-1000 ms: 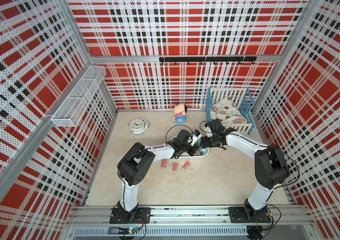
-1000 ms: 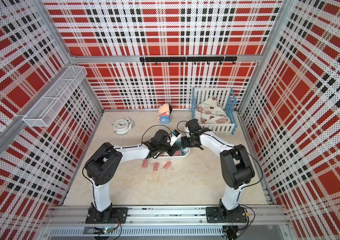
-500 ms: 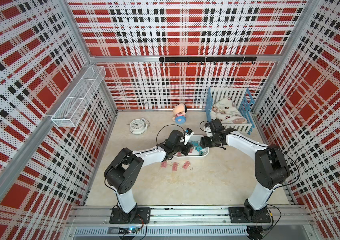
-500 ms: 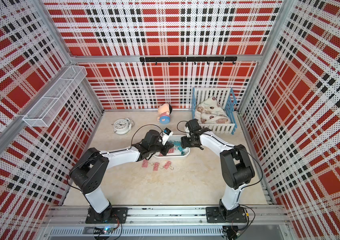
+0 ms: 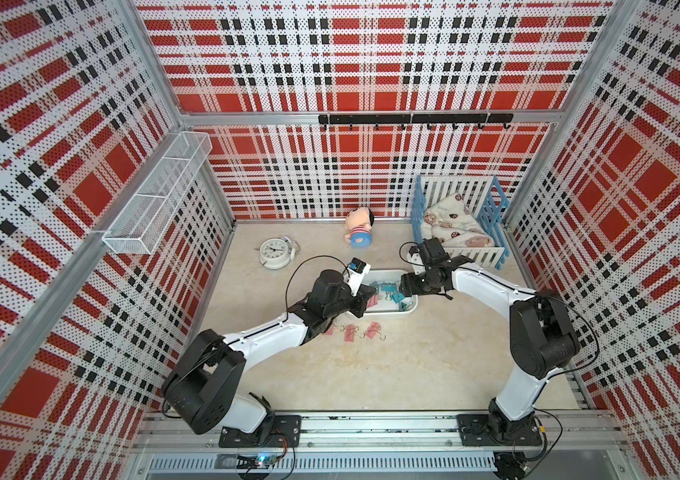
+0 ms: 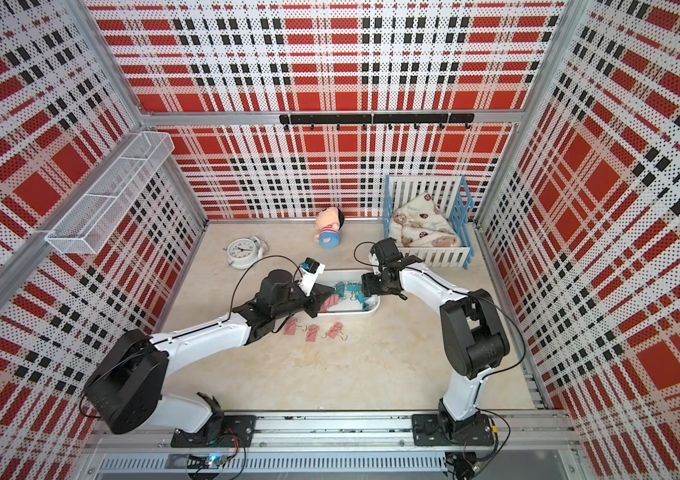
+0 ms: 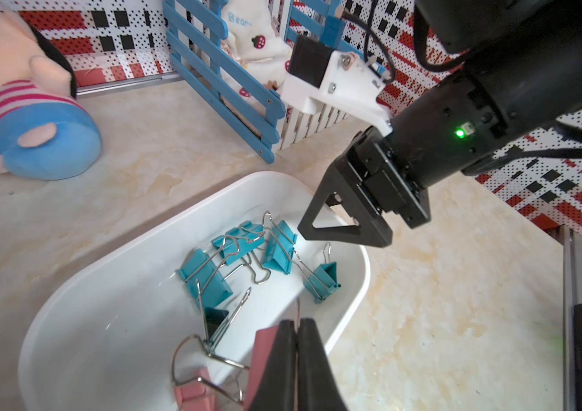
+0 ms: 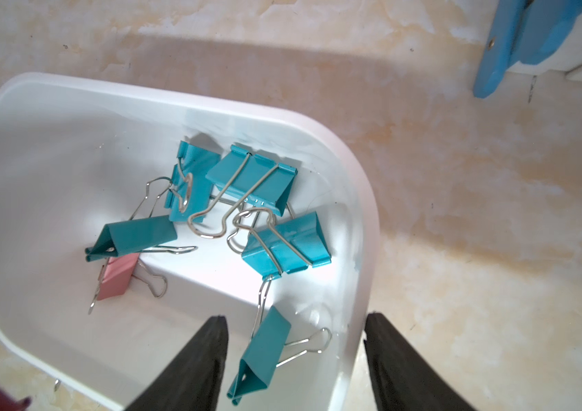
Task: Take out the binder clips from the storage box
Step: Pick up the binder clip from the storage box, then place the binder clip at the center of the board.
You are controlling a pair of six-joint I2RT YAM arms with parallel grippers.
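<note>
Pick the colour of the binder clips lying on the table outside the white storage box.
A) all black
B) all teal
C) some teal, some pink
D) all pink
D: in both top views the binder clips lying on the table in front of the storage box are pink, while the teal clips all sit inside it.

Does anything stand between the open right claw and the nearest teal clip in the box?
Nothing visible: the teal clip lies between the fingers of the right claw, but so does the box wall.
</note>
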